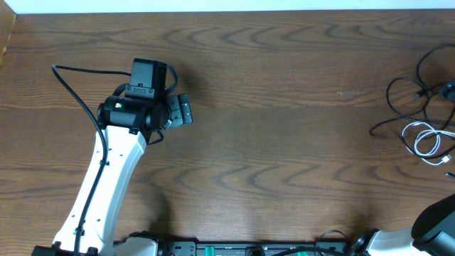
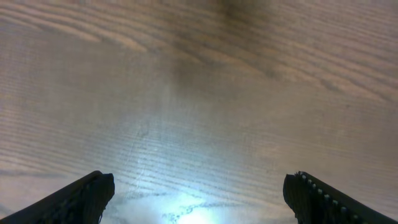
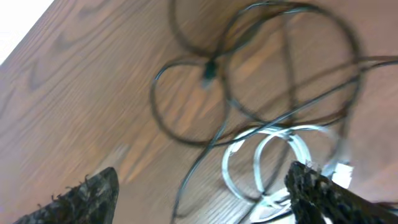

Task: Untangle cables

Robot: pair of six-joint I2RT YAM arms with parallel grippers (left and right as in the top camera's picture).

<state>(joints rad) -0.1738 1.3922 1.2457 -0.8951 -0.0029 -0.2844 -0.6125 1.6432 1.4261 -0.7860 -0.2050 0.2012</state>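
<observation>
The cables lie tangled at the table's far right edge: black cables (image 1: 416,96) loop above a coiled white cable (image 1: 425,141). In the right wrist view the black loops (image 3: 261,74) and the white coil (image 3: 267,168) lie just ahead of my right gripper (image 3: 202,193), which is open and empty above them. The right gripper's jaws are not visible in the overhead view; only its arm shows at the lower right corner. My left gripper (image 1: 181,112) is at the table's left, open and empty over bare wood (image 2: 199,196), far from the cables.
The wooden table (image 1: 284,142) spans the view. The left arm (image 1: 106,185) reaches in from the front edge, with its own thick black wire (image 1: 75,89) arcing to its left. The right arm's base (image 1: 434,227) sits at the front right corner.
</observation>
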